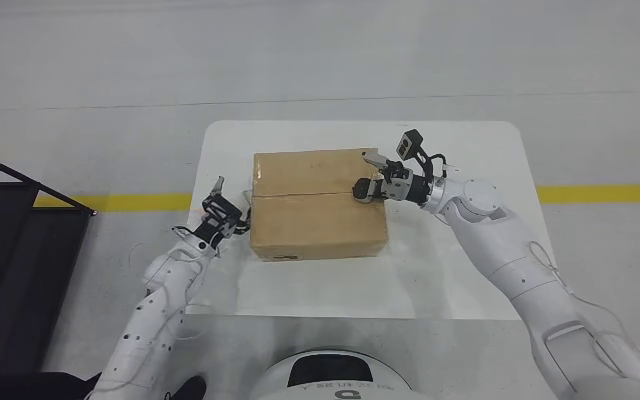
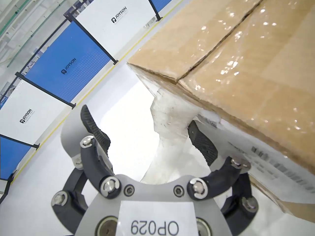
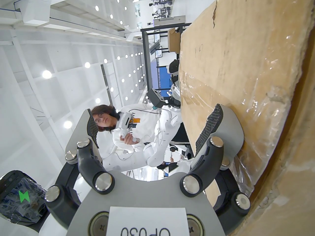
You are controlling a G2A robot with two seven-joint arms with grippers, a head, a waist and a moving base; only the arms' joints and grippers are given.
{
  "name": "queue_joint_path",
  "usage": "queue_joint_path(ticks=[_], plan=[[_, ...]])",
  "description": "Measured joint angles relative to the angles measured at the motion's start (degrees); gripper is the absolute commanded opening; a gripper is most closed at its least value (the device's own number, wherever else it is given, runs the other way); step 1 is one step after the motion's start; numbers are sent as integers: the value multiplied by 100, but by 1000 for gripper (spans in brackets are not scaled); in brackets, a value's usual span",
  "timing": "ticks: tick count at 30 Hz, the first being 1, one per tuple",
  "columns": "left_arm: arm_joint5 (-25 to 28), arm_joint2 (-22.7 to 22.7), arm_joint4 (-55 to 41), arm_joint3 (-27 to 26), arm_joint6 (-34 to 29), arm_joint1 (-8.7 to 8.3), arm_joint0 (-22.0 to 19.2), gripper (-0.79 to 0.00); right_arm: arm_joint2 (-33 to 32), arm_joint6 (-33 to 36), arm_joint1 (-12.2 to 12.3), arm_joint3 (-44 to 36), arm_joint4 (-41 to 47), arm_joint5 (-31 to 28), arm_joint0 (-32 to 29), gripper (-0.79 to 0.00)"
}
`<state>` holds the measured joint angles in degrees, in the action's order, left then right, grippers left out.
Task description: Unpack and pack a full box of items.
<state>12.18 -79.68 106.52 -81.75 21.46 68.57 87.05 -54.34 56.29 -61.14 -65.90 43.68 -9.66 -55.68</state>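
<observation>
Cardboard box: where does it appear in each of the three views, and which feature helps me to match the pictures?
Top view: the cardboard box lies in the middle of the white table.
Left wrist view: the cardboard box takes up the upper right.
Right wrist view: the cardboard box runs down the right side.
Landmark: the seam between the top flaps links the top and left wrist views; the shiny clear tape links both wrist views.

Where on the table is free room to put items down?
The white table is bare along its near edge before the brown cardboard box and at its far right corner. Crowded: the box ends, by left gripper and right gripper.
</observation>
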Motion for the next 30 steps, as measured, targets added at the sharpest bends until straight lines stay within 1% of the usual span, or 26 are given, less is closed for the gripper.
queue_joint_path(ticks=[5,8,13,20,22,26,30], plan=[[-79,5,-34,-216,191,-9,80,0,0,0,0,0,0,0,0,0],[-20,36,-24,-340,269,-18,153,0,0,0,0,0,0,0,0,0],[-45,116,81,-447,236,-25,226,0,0,0,0,0,0,0,0,0],[-141,218,149,-568,355,-31,369,0,0,0,0,0,0,0,0,0],[-217,218,109,-606,392,-30,402,0,0,0,0,0,0,0,0,0],[-581,146,-160,-740,481,-12,491,0,0,0,0,0,0,0,0,0],[-870,99,-211,-938,666,-9,619,0,0,0,0,0,0,0,0,0]])
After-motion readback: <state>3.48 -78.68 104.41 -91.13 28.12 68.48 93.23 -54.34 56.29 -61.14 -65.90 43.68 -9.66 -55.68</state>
